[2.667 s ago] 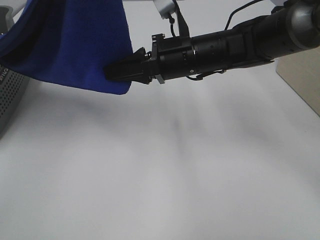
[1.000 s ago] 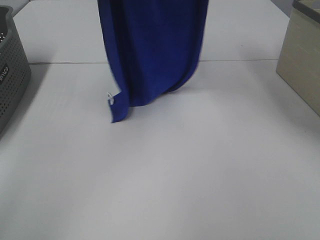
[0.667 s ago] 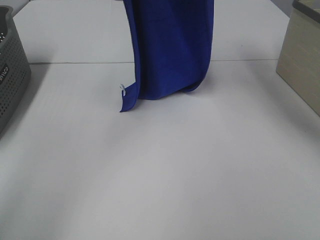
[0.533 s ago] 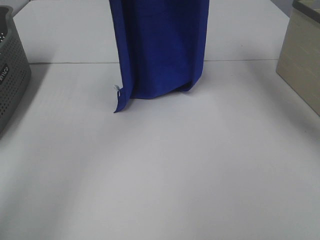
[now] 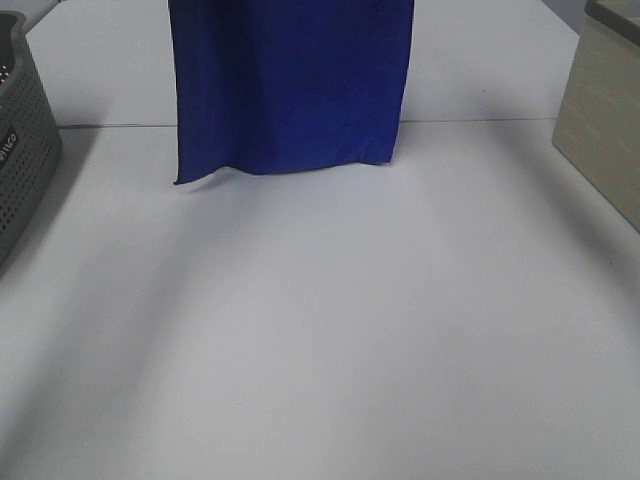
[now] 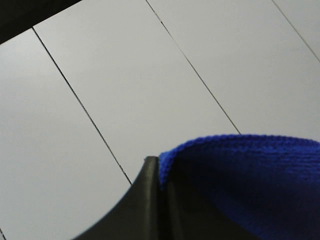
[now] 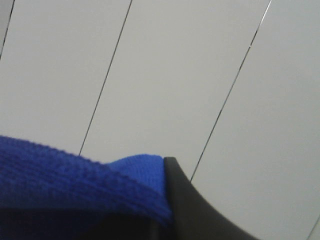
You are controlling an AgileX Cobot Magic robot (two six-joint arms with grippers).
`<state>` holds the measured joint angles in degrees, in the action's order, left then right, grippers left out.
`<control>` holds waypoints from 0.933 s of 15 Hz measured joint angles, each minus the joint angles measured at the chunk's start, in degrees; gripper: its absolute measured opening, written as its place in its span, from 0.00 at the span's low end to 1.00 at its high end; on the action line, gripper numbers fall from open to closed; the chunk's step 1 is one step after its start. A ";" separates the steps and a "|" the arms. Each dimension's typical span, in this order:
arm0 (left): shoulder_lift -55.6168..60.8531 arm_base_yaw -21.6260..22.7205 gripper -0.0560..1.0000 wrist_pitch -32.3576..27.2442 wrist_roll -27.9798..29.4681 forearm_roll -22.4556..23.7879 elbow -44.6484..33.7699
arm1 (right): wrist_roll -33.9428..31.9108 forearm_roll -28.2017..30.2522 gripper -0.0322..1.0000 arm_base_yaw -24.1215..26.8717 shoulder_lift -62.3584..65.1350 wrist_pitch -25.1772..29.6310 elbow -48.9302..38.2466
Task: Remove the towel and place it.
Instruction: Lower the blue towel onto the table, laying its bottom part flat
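Observation:
The royal-blue towel point(image 5: 290, 85) hangs down from above the exterior high view as a wide flat sheet. Its lower edge floats just over the far part of the white table point(image 5: 320, 330). Both arms are out of that view. In the left wrist view my left gripper point(image 6: 159, 169) is shut on the towel's hemmed edge point(image 6: 250, 180), with one black finger point(image 6: 145, 210) showing. In the right wrist view my right gripper point(image 7: 165, 164) is shut on another part of the towel point(image 7: 70, 185) beside its black finger point(image 7: 190, 210).
A grey perforated basket point(image 5: 22, 150) stands at the table's left edge. A beige box point(image 5: 600, 110) stands at the right edge. A thin seam point(image 5: 500, 122) runs across the table behind the towel's lower edge.
The hanging towel has spread out wider toward the left, from a bunched fold into a flat sheet. Its lower edge has risen, and the trailing corner with the white tag no longer shows.

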<state>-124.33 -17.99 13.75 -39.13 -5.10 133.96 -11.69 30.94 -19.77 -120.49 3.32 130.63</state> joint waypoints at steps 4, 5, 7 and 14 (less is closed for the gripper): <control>-8.19 1.95 0.05 3.21 2.98 0.11 12.55 | -0.40 -0.29 0.05 2.29 -4.01 -5.67 6.25; -10.60 2.98 0.05 3.72 4.53 0.11 16.04 | -0.40 -0.74 0.05 3.21 -4.70 -6.88 7.28; -14.21 4.18 0.05 3.67 6.99 0.23 20.40 | -0.40 -2.29 0.05 4.24 -5.84 -9.45 7.79; -16.04 4.98 0.05 -0.63 9.00 2.75 21.43 | -0.40 -2.52 0.05 4.24 -8.19 -8.82 7.85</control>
<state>-140.37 -13.01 13.12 -30.14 -2.35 155.39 -12.09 28.42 -15.53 -128.69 -5.50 138.48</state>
